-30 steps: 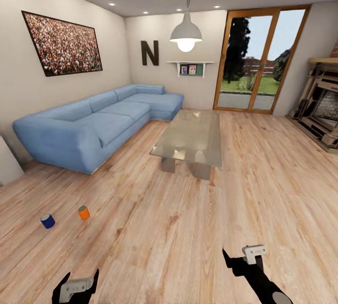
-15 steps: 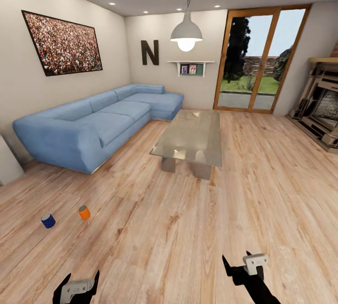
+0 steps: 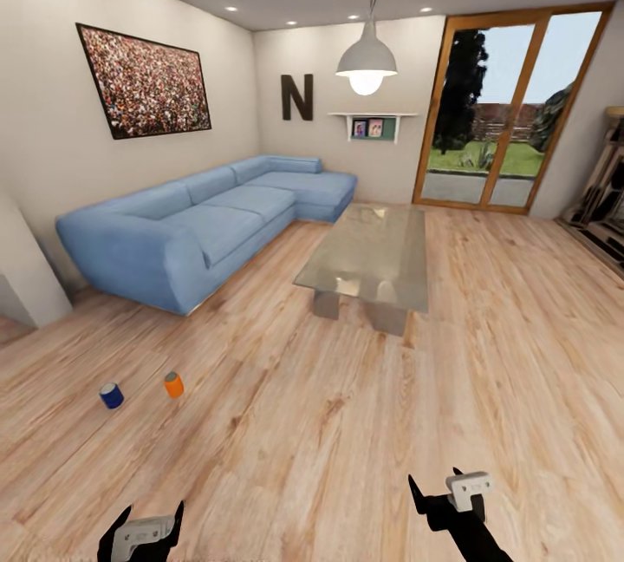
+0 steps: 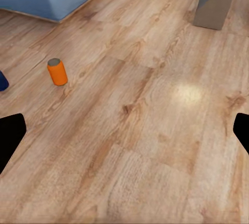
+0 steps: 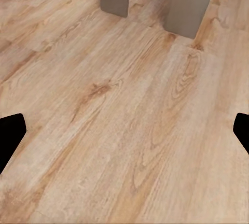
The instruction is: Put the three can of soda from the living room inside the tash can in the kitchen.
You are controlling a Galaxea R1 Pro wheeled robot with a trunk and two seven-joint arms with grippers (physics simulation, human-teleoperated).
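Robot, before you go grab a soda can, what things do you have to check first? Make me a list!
1. Orange can in sight, upright on the floor: ok.
2. Blue can in sight, upright beside it, apart: ok.
3. Third can found: not ok, just two in sight.
4. Left gripper open and empty: ok, fingers spread in the left wrist view.
5. Right gripper open and empty: ok.
6. Path to the cans free: ok, bare boards between; sofa and coffee table sit farther off.

Pale wood floor — blue L-shaped sofa, glass coffee table — lit pendant lamp overhead.
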